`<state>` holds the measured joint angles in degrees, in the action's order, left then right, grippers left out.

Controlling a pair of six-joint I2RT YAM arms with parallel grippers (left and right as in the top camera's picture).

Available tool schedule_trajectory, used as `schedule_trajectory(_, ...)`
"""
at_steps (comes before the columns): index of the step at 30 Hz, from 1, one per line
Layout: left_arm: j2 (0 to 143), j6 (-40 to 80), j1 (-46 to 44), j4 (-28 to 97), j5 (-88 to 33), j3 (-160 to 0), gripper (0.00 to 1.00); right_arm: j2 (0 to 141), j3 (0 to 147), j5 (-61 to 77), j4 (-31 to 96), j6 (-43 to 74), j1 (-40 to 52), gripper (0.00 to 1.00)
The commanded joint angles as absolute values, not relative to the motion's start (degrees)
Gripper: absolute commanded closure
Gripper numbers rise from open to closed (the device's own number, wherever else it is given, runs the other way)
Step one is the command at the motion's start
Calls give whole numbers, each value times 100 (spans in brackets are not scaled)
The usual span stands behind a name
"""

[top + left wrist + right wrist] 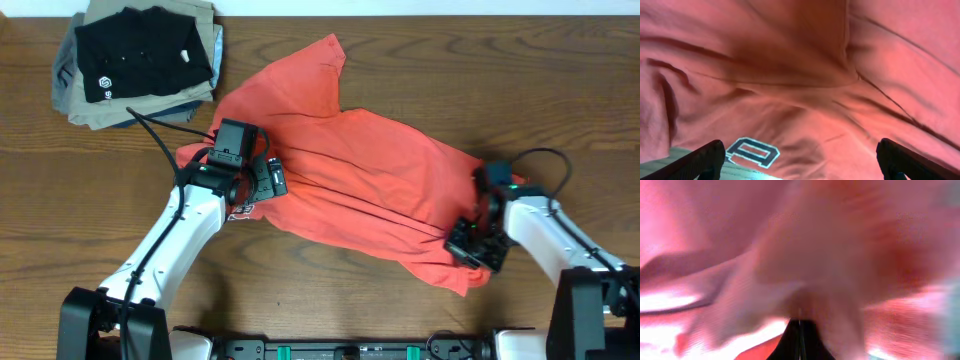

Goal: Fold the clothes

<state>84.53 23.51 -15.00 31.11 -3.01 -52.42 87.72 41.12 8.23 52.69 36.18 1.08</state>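
Nearest the robot, the right gripper [800, 330] has its jaws pressed together, with a bunch of the coral-red short-sleeved cotton T-shirt [370, 170] gathered at their tips at the garment's near right end. The left gripper [802, 162] hangs spread wide and holds nothing, over the shirt's left edge beside a white block letter [752, 152]. The garment lies rumpled on the brown wooden table [560, 80], its long axis running from near right to far left. A fold likely needs the left gripper to take the edge beneath it. Farthest, at far left, a black folded shirt with a small white logo [145, 50] tops grey and khaki folded garments [85, 105].
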Motion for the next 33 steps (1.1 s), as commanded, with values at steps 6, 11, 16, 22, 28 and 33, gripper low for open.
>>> schedule_trajectory(6, 8497, 2294, -1479, 3124, -226, -5247, 2, 8753, 5089, -622, 6108, 3116, -1096, 99)
schedule_trajectory(11, 8497, 2294, -1479, 3124, -226, -5247, 2, 8753, 5509, -185, 6259, 2834, -1446, 99)
schedule_trajectory(16, 8497, 2294, -1479, 3103, -226, -5247, 2, 8753, 5551, 1719, 6158, 1612, -1260, 99)
schedule_trajectory(22, 8497, 2294, -1479, 3081, -226, -5247, 2, 8753, 5448, 1894, 6208, 1328, -471, 99)
schedule_trajectory(28, 8497, 2294, -1479, 3083, -226, -5247, 2, 8755, 4956, 1594, 5802, 2141, 279, 98)
schedule_trajectory(33, 8497, 2294, -1479, 3081, -226, -5247, 2, 8755, 4453, 1577, 5290, 2438, 373, 97)
